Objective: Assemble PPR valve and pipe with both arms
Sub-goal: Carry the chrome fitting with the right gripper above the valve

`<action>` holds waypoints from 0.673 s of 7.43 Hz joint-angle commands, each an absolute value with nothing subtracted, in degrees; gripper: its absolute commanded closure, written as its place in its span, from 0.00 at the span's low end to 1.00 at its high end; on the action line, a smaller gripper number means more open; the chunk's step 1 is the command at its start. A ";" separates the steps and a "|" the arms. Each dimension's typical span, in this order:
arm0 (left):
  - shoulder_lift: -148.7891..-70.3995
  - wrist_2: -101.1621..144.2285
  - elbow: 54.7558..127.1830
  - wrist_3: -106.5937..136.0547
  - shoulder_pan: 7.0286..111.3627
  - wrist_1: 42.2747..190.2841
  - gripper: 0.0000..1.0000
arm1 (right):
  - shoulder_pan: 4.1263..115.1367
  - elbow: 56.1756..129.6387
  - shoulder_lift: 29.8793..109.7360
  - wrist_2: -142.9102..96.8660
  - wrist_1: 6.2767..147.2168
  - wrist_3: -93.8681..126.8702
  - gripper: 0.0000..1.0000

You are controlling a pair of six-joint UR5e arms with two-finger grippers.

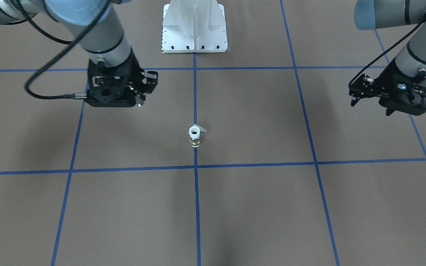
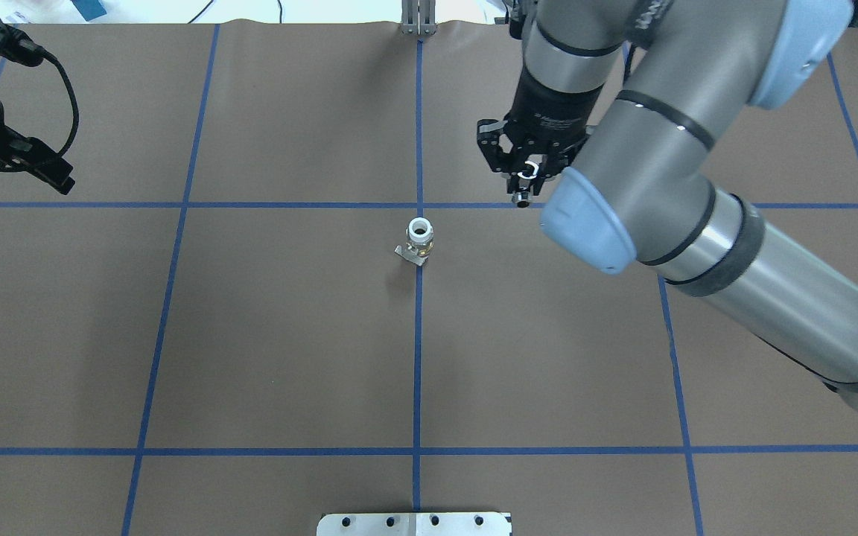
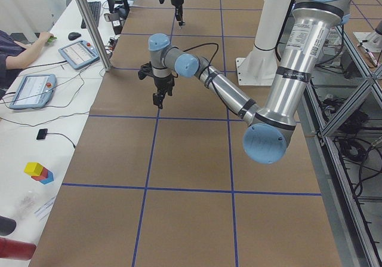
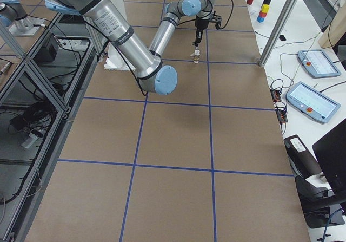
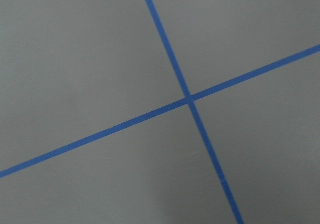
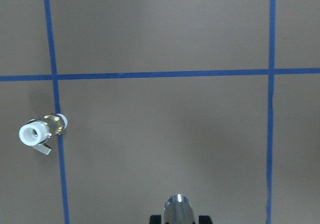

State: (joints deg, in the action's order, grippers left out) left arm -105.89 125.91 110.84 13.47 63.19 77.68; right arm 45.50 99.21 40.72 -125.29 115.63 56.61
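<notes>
The PPR valve (image 1: 194,136) stands upright on the brown table on the centre blue line, white opening up, grey lever to one side. It also shows in the overhead view (image 2: 419,237) and the right wrist view (image 6: 42,131). My right gripper (image 2: 523,190) is shut on the silvery pipe (image 2: 522,198), held vertical above the table, off to one side of the valve and apart from it. The pipe's end shows between the fingers in the right wrist view (image 6: 177,208). My left gripper (image 1: 357,92) hangs far off at the table's left, empty, jaws apart.
The white bolted pedestal (image 1: 194,26) stands at the robot's side of the table. Blue tape lines (image 5: 189,99) divide the brown surface. A side desk with tablets (image 3: 33,91) and a metal post (image 3: 89,22) lie beyond the far edge.
</notes>
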 commanded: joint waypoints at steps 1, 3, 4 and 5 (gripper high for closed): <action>-105.03 126.04 110.22 12.92 63.37 77.70 0.00 | 42.20 87.41 33.26 -123.05 109.87 60.20 1.00; -105.03 126.04 109.60 12.92 63.37 77.70 0.00 | 39.56 84.91 32.34 -120.07 108.12 60.29 1.00; -105.03 126.04 109.43 12.92 63.37 77.78 0.00 | 38.94 82.99 32.00 -119.88 106.97 60.21 1.00; -105.03 126.04 109.42 12.92 63.37 77.78 0.00 | 38.67 81.58 31.21 -119.62 106.88 60.21 1.00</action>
State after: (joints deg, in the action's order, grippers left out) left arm -105.04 126.03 109.55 12.92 63.38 77.75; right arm 39.28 83.56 32.04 -120.10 107.53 60.22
